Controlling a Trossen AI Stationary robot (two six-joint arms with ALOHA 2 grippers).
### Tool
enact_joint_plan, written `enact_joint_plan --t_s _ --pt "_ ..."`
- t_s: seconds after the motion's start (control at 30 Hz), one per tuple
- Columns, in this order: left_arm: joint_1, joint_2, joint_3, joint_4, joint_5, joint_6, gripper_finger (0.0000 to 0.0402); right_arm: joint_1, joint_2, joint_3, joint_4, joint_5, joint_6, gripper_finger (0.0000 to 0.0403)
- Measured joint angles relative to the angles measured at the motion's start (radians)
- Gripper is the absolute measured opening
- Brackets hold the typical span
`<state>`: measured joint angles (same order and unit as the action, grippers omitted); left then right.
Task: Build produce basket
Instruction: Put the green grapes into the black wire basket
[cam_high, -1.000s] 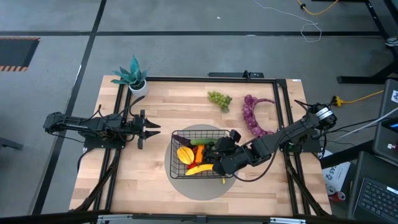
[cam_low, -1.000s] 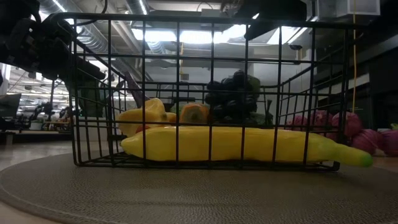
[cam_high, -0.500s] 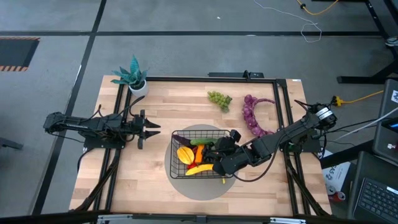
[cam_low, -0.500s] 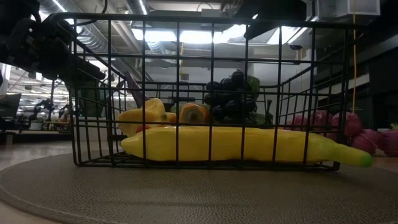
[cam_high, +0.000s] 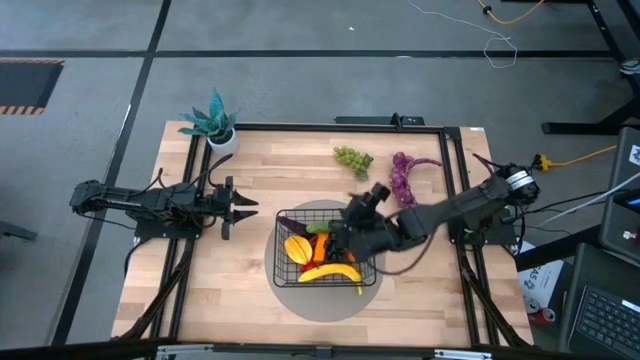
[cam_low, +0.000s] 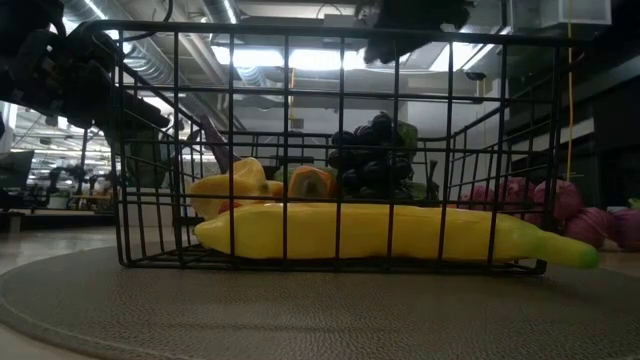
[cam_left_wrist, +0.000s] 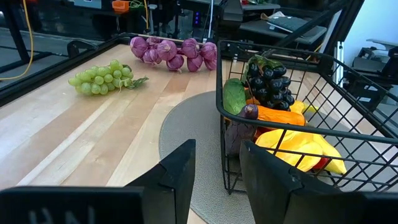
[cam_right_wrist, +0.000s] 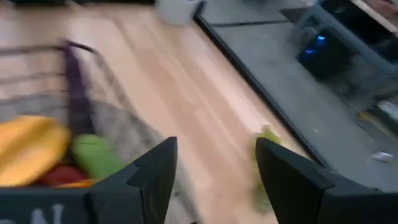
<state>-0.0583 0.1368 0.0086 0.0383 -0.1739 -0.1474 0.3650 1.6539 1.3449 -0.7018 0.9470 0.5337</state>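
A: Start with the big things. Where does everything sit?

B: The desk (cam_high: 250, 160) carries a round grey mat (cam_high: 290, 285), and the basket (cam_high: 283, 218) stands on it, mid-desk. Inside lie a banana (cam_low: 380, 232), an orange piece, something green and the dark grapes (cam_left_wrist: 267, 81). Outside, on the far side, the green grapes (cam_high: 352, 157) and the long purple onion string (cam_high: 408, 185) lie on bare wood, apart from each other and from the basket.

A: How would those two handle?

B: My judgement: light, knobbly toy clusters, fairly stiff but bumpy, so a grip could slide off a single berry or onion. I'd take the green bunch across its middle. The purple string is long and looks likely to droop at both ends, so mid-length seems best.

A: And the pincers?

B: The right pincer (cam_high: 362, 203) hovers above the basket's far right corner, on the side toward the grapes; in its wrist view the fingers (cam_right_wrist: 149, 177) stand well apart with nothing between them. The left pincer (cam_high: 240, 208) waits left of the basket, pointing at it, fingers (cam_left_wrist: 180, 174) moderately parted and empty, touching nothing.
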Motion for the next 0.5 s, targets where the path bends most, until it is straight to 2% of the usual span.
enact_joint_plan --t_s 0.17,0.37,0.5 --pt "0.0 0.0 0.0 0.0 0.0 0.0 0.0121 -0.147 -0.021 0.0 -0.105 -0.051 -0.02 0.022" --pt "0.0 0.0 0.0 0.0 0.0 0.0 0.0121 -0.35 -0.028 0.0 -0.209 -0.261 -0.027 0.022" --pt "0.0 0.0 0.0 0.0 0.0 0.0 0.0121 -0.472 -0.021 0.0 -0.209 -0.389 -0.084 0.022"
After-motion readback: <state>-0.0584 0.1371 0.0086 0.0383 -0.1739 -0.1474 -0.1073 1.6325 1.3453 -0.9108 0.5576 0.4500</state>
